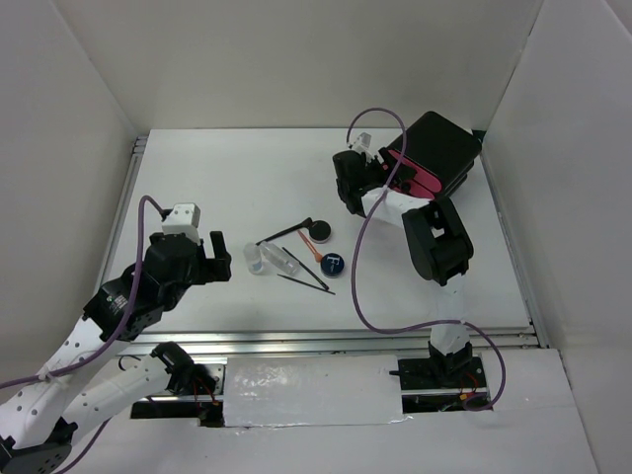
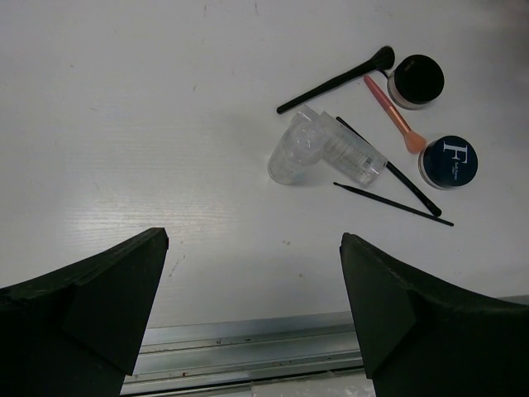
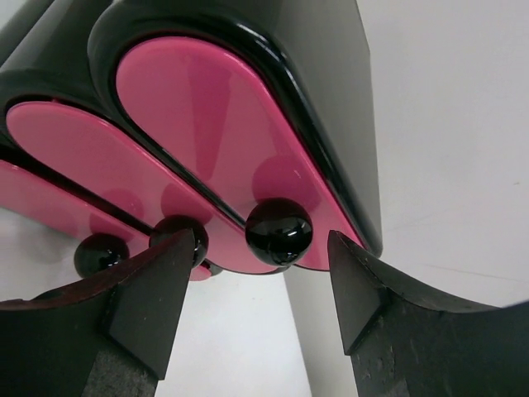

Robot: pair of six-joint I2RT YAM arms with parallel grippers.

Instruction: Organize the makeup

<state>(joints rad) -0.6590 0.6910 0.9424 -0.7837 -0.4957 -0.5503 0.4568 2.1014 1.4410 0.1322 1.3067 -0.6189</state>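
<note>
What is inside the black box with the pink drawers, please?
Only the outside shows: the black box, three pink drawer fronts and their round black knobs. The fronts cover the inside, so whatever the drawers hold cannot be seen.

The left arm point(image 1: 128, 306) leans forward and inward, bent at the elbow, the left pincer point(image 1: 219, 255) slanting down and spread to its widest, while the right arm point(image 1: 434, 242) rises from its base and folds at the elbow, the right pincer point(image 3: 260, 289) parted, its pads gripping nothing.
</note>
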